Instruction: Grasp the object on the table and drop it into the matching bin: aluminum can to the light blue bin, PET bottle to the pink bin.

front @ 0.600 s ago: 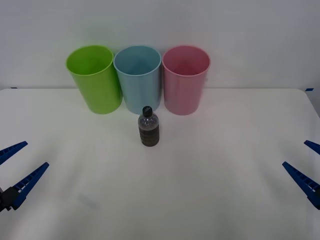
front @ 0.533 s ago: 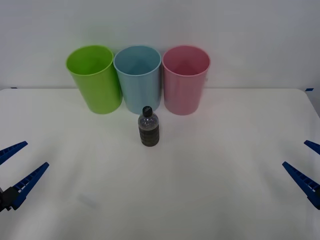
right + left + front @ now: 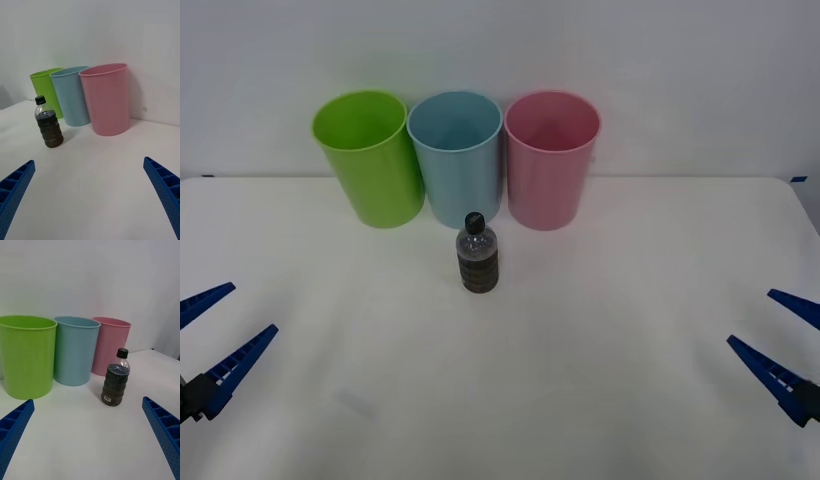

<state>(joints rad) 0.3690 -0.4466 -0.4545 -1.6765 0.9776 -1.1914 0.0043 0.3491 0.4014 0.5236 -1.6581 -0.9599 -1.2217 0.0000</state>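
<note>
The PET bottle (image 3: 478, 258) stands upright on the white table (image 3: 600, 300), black cap up, dark brownish-grey body, just in front of the light blue bin (image 3: 456, 157). The pink bin (image 3: 551, 158) stands to that bin's right. The bottle (image 3: 48, 123) (image 3: 116, 383) shows in both wrist views, well away from the fingers. My left gripper (image 3: 215, 335) is open at the table's near left edge. Open too, my right gripper (image 3: 780, 335) hovers at the near right edge. Neither holds anything.
A lime green bin (image 3: 368, 155) stands left of the light blue one; the three bins form a row along the table's far edge against a white wall. Bare tabletop lies between each gripper and the bottle.
My right gripper has shifted a little leftward into view over the table. The left gripper, the bottle and the bins have not moved.
</note>
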